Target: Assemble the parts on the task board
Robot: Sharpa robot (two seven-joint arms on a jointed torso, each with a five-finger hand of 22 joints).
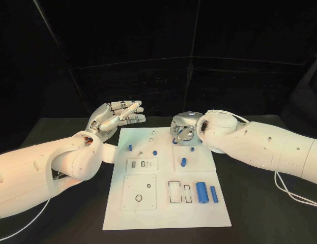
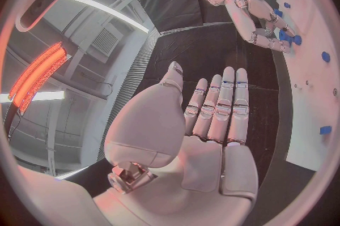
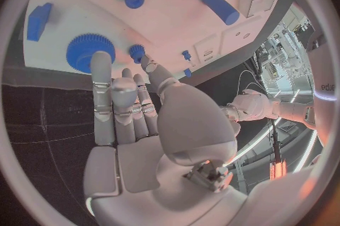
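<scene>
The white task board [image 1: 166, 208] lies in the middle of the table. My right hand [image 1: 184, 128] hovers over its far edge with the fingers curled down. In the right wrist view its fingertips [image 3: 101, 62] reach the rim of a large blue gear [image 3: 85, 47] lying flat on the board [image 3: 177, 28], and the thumb ends beside a small blue gear [image 3: 136, 51]. Nothing is gripped. My left hand [image 1: 118, 117] is held flat and open [image 2: 212, 118] off the board's far left corner. Two blue cylinders [image 1: 201, 192] [image 1: 213, 194] lie near the board's right front.
Small blue pieces sit on the board's far half [image 1: 130, 148] [image 1: 154, 152] [image 1: 183, 162]. Recessed slots [image 1: 174, 190] and a square plate with a ring [image 1: 138, 197] occupy the near half. Black table [image 1: 261, 213] surrounds the board.
</scene>
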